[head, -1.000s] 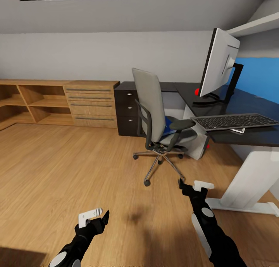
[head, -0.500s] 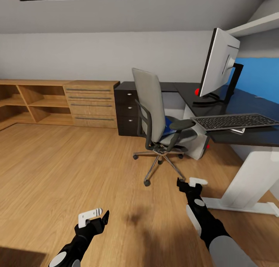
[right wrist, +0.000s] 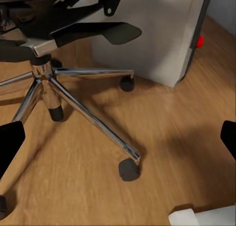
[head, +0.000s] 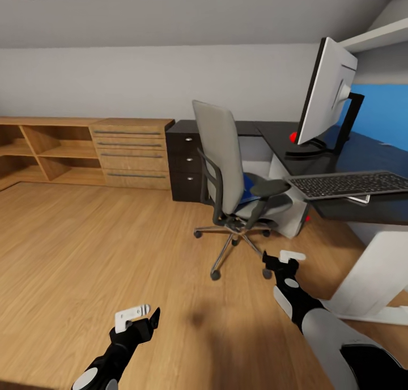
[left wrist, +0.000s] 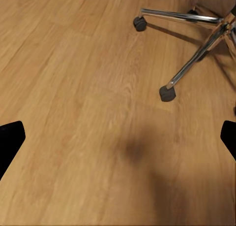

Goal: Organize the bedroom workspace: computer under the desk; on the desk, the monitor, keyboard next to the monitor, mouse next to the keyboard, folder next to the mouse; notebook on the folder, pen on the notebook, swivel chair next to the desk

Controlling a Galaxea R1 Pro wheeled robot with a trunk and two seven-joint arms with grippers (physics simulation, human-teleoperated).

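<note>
While both arms hang low over the floor, nothing is held:
Left gripper (head: 148,316): nearest the camera, above bare wood floor (head: 85,254); its wrist view has the two dark fingertips (left wrist: 11,140) at opposite edges, so jaws spread wide, empty.
Right gripper (head: 279,261): farther forward, just short of the chair's base; wrist view likewise has fingertips (right wrist: 10,142) far apart, jaws parted, empty.
Swivel chair (head: 224,163): stands on the floor just beside the desk's near corner, grey back toward the camera, chrome star base (right wrist: 59,95) and castors on the wood.
Folder (head: 245,187): blue sliver lying on the chair seat, mostly hidden by the backrest.
Computer (right wrist: 152,34): light grey tower on the floor under the desk, behind the chair base, red spot on its front edge.
Desk (head: 362,155): glossy black top, white leg at right.
Keyboard (head: 354,183): on the desk's near edge, overhanging slightly, over a thin white-edged item I cannot identify.
Monitor (head: 328,92): upright on the desk, behind the keyboard, seen from its silver-white back.
Drawer unit (head: 184,160): black, at the desk's far end.
Low wooden shelving (head: 85,149): along the far wall.
</note>
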